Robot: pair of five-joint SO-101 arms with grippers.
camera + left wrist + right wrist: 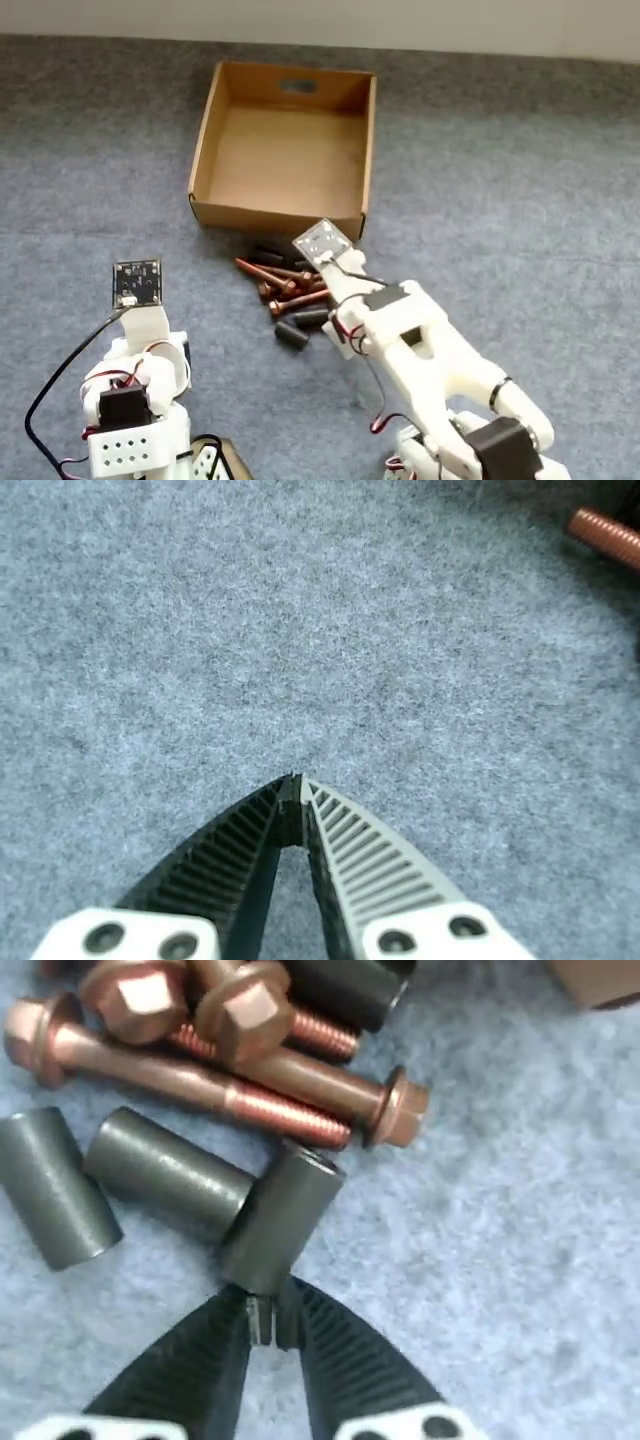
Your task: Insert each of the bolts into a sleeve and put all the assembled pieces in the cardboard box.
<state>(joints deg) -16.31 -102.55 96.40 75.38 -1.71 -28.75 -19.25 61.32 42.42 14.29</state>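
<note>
Beside the empty cardboard box (280,216), bolts (285,280) and sleeves (292,335) lie loose, none joined, so all work remains. Left pincer (297,782) and right pincer (262,1307) are both clenched on nothing

**Colours on the counter**

- Counter (520,200): mottled grey felt with pale flecks.
- Cardboard box (285,160): plain tan-brown.
- Bolts (200,1085): shiny copper, with redder orange threads.
- Sleeves (165,1170): dull dark grey-olive, near black in the high view.
- Arms (420,350): white shells, black motors, red and black wires.
- Left tool (295,780): ribbed, one finger black and one pale grey.
- Right tool (262,1305): ribbed black.
</note>
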